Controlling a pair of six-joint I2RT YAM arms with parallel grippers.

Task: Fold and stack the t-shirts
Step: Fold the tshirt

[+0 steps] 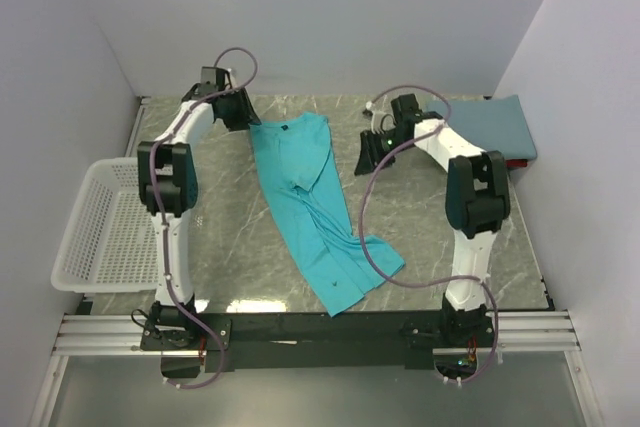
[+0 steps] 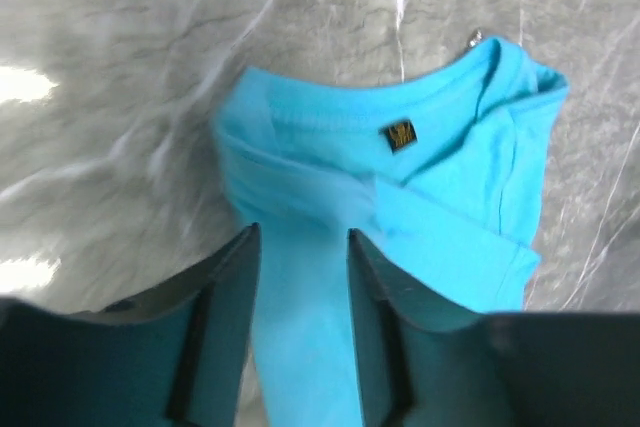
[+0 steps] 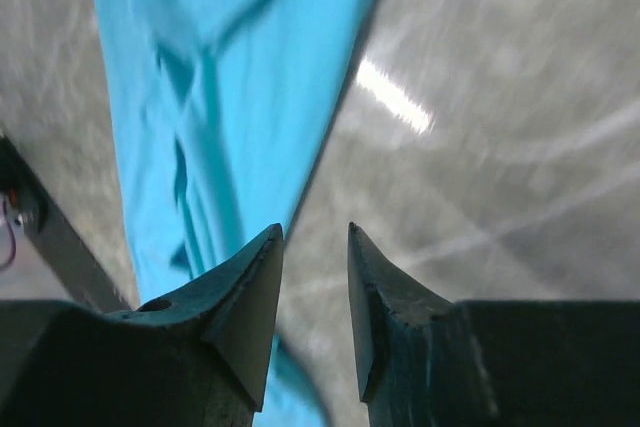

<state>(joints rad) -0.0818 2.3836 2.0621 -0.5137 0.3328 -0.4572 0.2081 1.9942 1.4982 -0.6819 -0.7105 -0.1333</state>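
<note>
You have a grey stone surface (image 1: 230, 247), and on it lies the bright teal t-shirt (image 1: 305, 197). It is a long, thin strip, with its collar at the far end and its bottom hem near the arm bases. One sleeve looks tucked in, so I think the long side folds are done. The hem end looks rumpled.

A white basket (image 1: 100, 227) sits well to the left of the teal t-shirt. The slate-blue t-shirt (image 1: 495, 127) lies well to the right of it, by the wall. That one is a neat flat folded shape, so it looks finished.

What is left for you, I think: fold the teal t-shirt short, then put it on the slate-blue one.

Your left pincer (image 2: 303, 235) hangs just over the collar end of the teal t-shirt. Its jaws stand a little apart, and I see cloth through the gap but no pinch. Your right pincer (image 3: 315, 232) is just beside the right edge of the teal t-shirt, jaws a little apart, holding nothing.

Inside the collar is a tiny dark label (image 2: 400, 135) with a gold mark, too small to read
</note>
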